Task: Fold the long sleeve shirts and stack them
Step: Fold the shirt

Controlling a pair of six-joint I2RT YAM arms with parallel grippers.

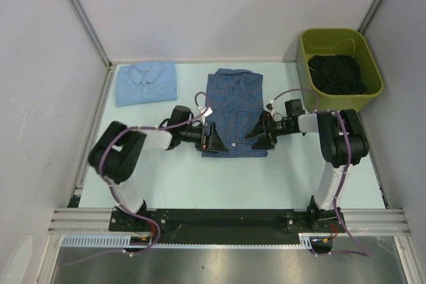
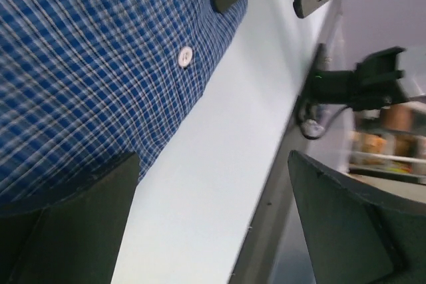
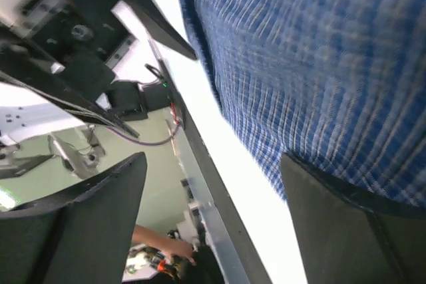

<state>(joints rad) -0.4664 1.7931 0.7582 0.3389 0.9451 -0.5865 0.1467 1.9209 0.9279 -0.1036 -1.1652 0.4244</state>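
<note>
The medium blue checked shirt [image 1: 234,101] lies folded in the middle of the table, collar to the back. The plain pale blue shirt [image 1: 146,82] lies folded at the back left. My left gripper [image 1: 215,139] is open at the checked shirt's near left corner; the left wrist view shows its fingers [image 2: 73,197] wide apart over the cloth [image 2: 86,78] with a white button [image 2: 186,56]. My right gripper [image 1: 259,136] is open at the near right corner; the right wrist view shows the cloth [image 3: 319,64] beside one finger [image 3: 346,217]. Neither holds cloth.
A green bin [image 1: 339,68] with dark cloth inside stands at the back right. The table [image 1: 233,177] is pale, with a metal rail along its near edge. White walls enclose the left, back and right sides.
</note>
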